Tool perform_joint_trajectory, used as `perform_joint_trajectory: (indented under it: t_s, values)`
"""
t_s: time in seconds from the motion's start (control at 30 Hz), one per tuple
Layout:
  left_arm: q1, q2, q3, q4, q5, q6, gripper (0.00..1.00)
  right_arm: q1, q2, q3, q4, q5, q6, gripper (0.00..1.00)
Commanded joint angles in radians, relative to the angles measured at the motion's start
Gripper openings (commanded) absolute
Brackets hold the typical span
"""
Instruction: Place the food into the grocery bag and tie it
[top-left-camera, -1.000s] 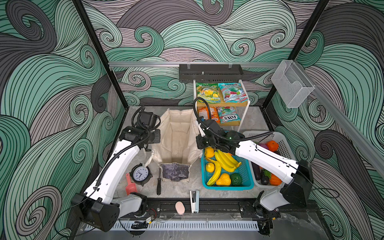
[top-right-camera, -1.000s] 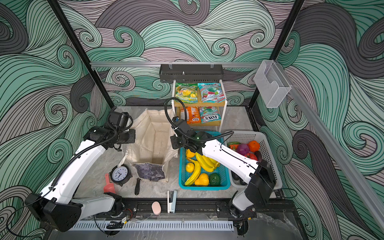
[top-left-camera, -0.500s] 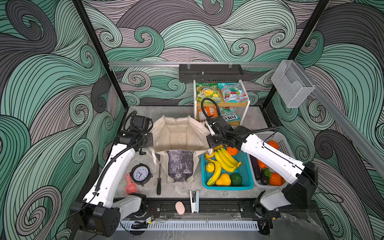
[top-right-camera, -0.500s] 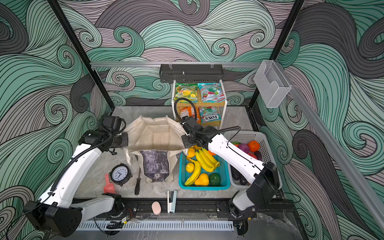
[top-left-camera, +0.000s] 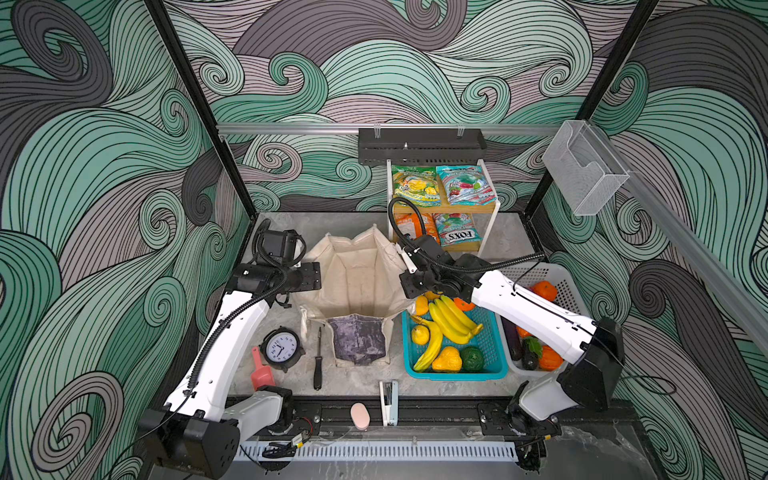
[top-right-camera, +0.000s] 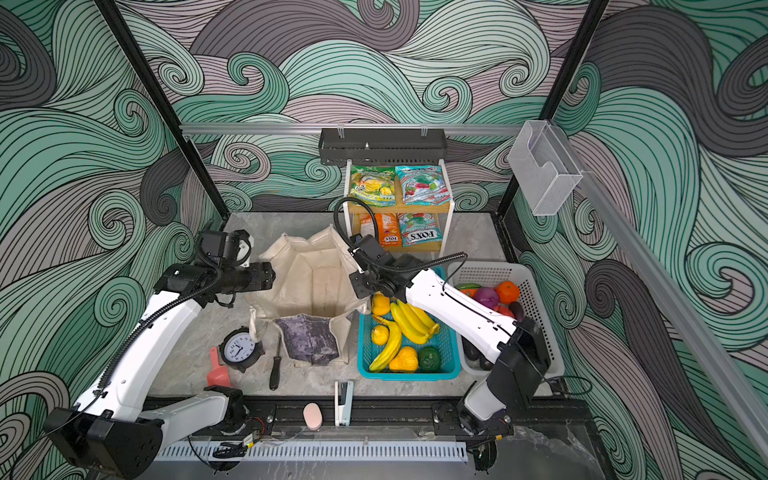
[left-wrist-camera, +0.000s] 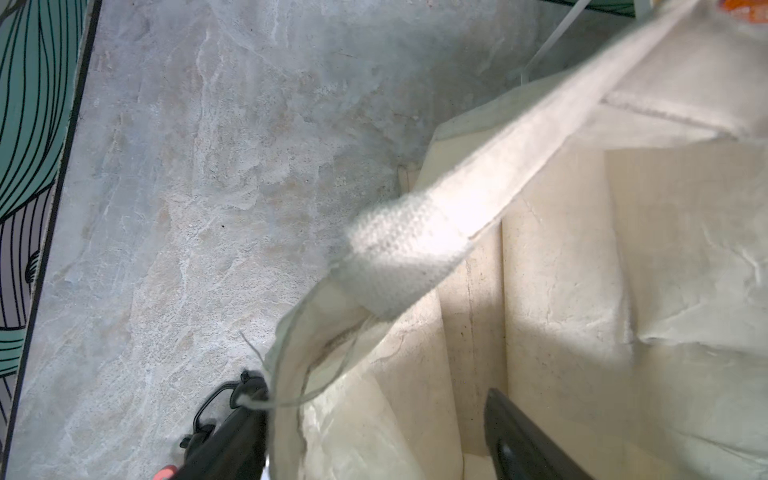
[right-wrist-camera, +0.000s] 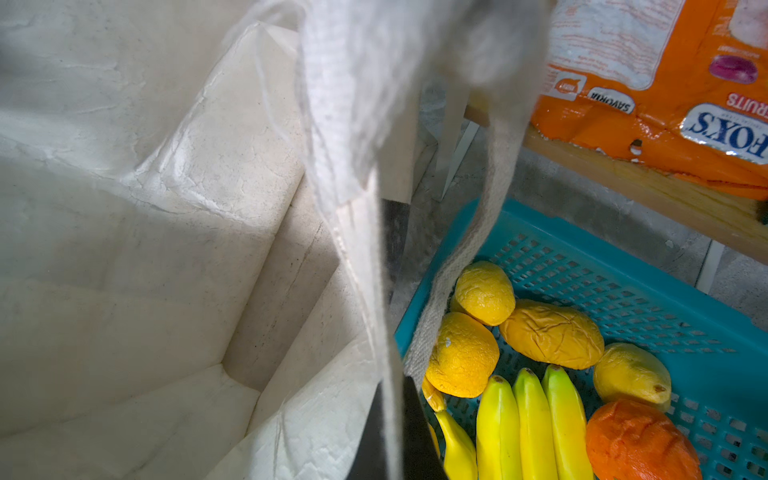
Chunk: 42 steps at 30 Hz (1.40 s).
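The cream grocery bag (top-left-camera: 357, 286) (top-right-camera: 311, 282) stands with its mouth open at mid-table, grey-purple panel (top-left-camera: 358, 338) facing the front. My left gripper (top-left-camera: 309, 278) (left-wrist-camera: 374, 390) is open, its fingers (left-wrist-camera: 232, 432) straddling the bag's left rim without pinching it. My right gripper (top-left-camera: 409, 282) (right-wrist-camera: 392, 407) is shut on the bag's right rim. Bananas (top-left-camera: 451, 320) (right-wrist-camera: 536, 428) and other toy fruit lie in the teal basket (top-left-camera: 494, 376). An orange (top-left-camera: 544, 291) and a purple onion (top-right-camera: 484, 297) sit in the white basket (top-left-camera: 569, 286). Candy packets (top-left-camera: 415, 185) lie on the shelf.
A wooden two-tier shelf (top-left-camera: 494, 203) stands behind the bag. A clock (top-left-camera: 281, 348), a screwdriver (top-left-camera: 318, 363) and a red scoop (top-left-camera: 261, 372) lie front left. A stapler (top-left-camera: 387, 401) and a pink oval (top-left-camera: 359, 415) sit at the front edge. A bag strap (right-wrist-camera: 490, 187) hangs over the teal basket.
My left gripper has opened and let go of the bag's left rim. The bag mouth, stretched wide half a second ago, has relaxed narrower. The right gripper still holds its rim.
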Motion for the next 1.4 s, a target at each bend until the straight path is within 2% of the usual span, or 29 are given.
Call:
perform_joint_trajectory:
  t_s: [0.0,0.07,0.17,0.27,0.33,0.37,0.5,0.63,0.77,0.87,1.0,1.07,1.17,1.3,1.37]
  values:
    - [0.008,0.029,0.001,0.000,-0.013,0.002,0.87,-0.002,0.003,0.015,0.027,-0.007,-0.005,0.03]
    - [0.008,0.028,-0.020,0.001,-0.062,-0.006,0.97,-0.001,-0.002,0.000,0.039,-0.013,-0.004,0.03]
    - [0.011,0.035,-0.041,0.006,-0.072,-0.007,0.98,-0.002,0.001,-0.008,0.042,-0.010,-0.005,0.03]
    - [0.011,0.032,-0.061,0.050,0.079,0.022,0.60,-0.002,0.003,-0.012,0.058,-0.030,0.000,0.03]
    - [0.011,0.025,-0.056,0.057,0.122,0.026,0.15,-0.001,0.000,-0.024,0.082,-0.039,0.010,0.03]
    - [0.011,0.020,-0.049,0.053,0.108,0.021,0.00,-0.001,-0.004,-0.025,0.091,-0.044,0.013,0.03]
    - [0.011,-0.022,-0.018,0.013,-0.039,-0.004,0.00,0.009,-0.008,-0.020,0.098,-0.013,0.023,0.04]
    - [0.011,-0.040,-0.042,0.014,-0.011,0.023,0.00,0.002,0.000,-0.036,0.099,0.037,0.024,0.08]
    - [0.011,-0.036,-0.086,0.054,0.055,0.000,0.00,-0.001,0.009,-0.043,0.111,0.007,0.036,0.08]
    - [0.011,-0.054,-0.055,0.031,0.021,-0.005,0.00,0.000,-0.008,-0.061,0.151,-0.027,0.053,0.10]
    - [0.010,-0.075,-0.089,0.071,-0.002,-0.014,0.00,0.000,-0.005,-0.061,0.173,-0.046,0.073,0.15]
    - [0.011,-0.071,-0.099,0.076,0.049,-0.001,0.00,0.000,0.002,-0.060,0.177,-0.064,0.077,0.24]
    - [0.010,-0.076,-0.121,0.096,0.039,-0.003,0.00,-0.001,-0.005,-0.062,0.175,-0.068,0.083,0.36]
    - [0.011,-0.087,-0.151,0.125,0.067,-0.001,0.00,-0.016,-0.065,-0.081,0.204,-0.140,0.093,0.67]
    - [0.010,-0.094,-0.160,0.131,0.067,0.001,0.00,-0.017,-0.107,-0.087,0.202,-0.121,0.100,0.81]
